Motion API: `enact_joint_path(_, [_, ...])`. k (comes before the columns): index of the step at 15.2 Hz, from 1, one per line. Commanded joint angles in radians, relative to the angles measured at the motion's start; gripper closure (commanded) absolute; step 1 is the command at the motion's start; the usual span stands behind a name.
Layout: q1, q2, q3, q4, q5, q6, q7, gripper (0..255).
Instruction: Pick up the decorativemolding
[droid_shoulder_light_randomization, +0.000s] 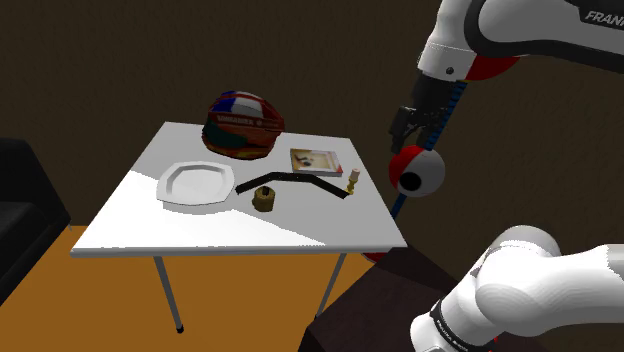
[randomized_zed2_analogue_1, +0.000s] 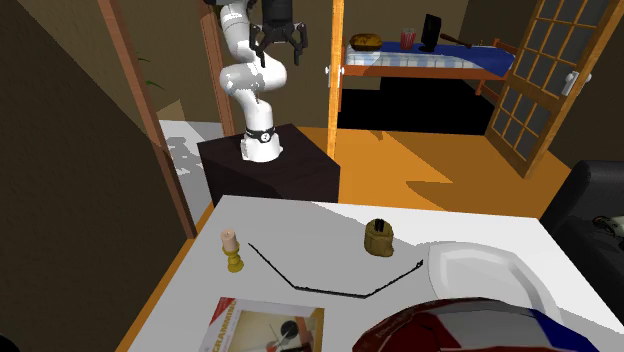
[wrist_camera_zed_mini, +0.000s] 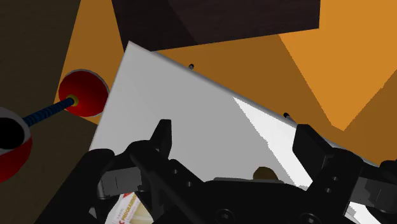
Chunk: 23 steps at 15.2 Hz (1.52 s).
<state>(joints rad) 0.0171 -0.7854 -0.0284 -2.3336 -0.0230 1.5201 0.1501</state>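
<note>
**Jaws apart, the strip waits low and crosswise**

Closest to the lens, in the wrist view, the gripper (wrist_camera_zed_mini: 234, 133) has its black fingers (wrist_camera_zed_mini: 160, 137) spread well apart with nothing between them. An open, empty hand, folks.

Ahead of it and well below sits the white table (wrist_camera_zed_mini: 191, 95). The gripper hangs high on the stand's side of it, nowhere near the surface.

On the tabletop, farthest out from the gripper, is the red, white and blue helmet (randomized_zed2_analogue_1: 470, 330). The white plate (randomized_zed2_analogue_1: 480, 272) and the book (randomized_zed2_analogue_1: 262, 330) sit a little nearer in.

Nearer again comes the one that matters, the decorative molding (droid_shoulder_light_randomization: 290, 177), a thin black strip lying flat on the table. It's forward of the gripper and a long way down.

Its long axis runs across the arm's line of reach, not along it. By my reading, that's what the coming move turns on: the fingers need to straddle the strip's thin width.

A brown holder (randomized_zed2_analogue_1: 380, 237) stands just on the gripper's side of one end, and a small candlestick (randomized_zed2_analogue_1: 232, 250) stands just beside the other. Both are near the strip but apart from it.

The shoulder view squashes the strip into a shallow arch. The second exterior view lays out its bends, both ends angling back toward the gripper. The wrist view adds the spread of the fingers, with the brown holder peeking over the hand.
</note>
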Motion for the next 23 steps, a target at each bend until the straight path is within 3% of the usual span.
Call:
enact_joint_path(1, [0.0, 0.0, 0.0, 0.0, 0.0, 0.0, 0.0, 0])
enact_joint_path(7, [0.004, 0.145, -0.141, -0.013, -0.009, 0.155, -0.174, 0])
enact_joint_path(13, [0.026, 0.348, -0.272, 0.034, 0.033, 0.288, -0.364, 0])
enact_joint_path(18, [0.05, 0.552, -0.366, 0.12, 0.124, 0.364, -0.543, 0])
enact_joint_path(23, [0.053, 0.784, -0.426, 0.249, 0.264, 0.391, -0.736, 0])
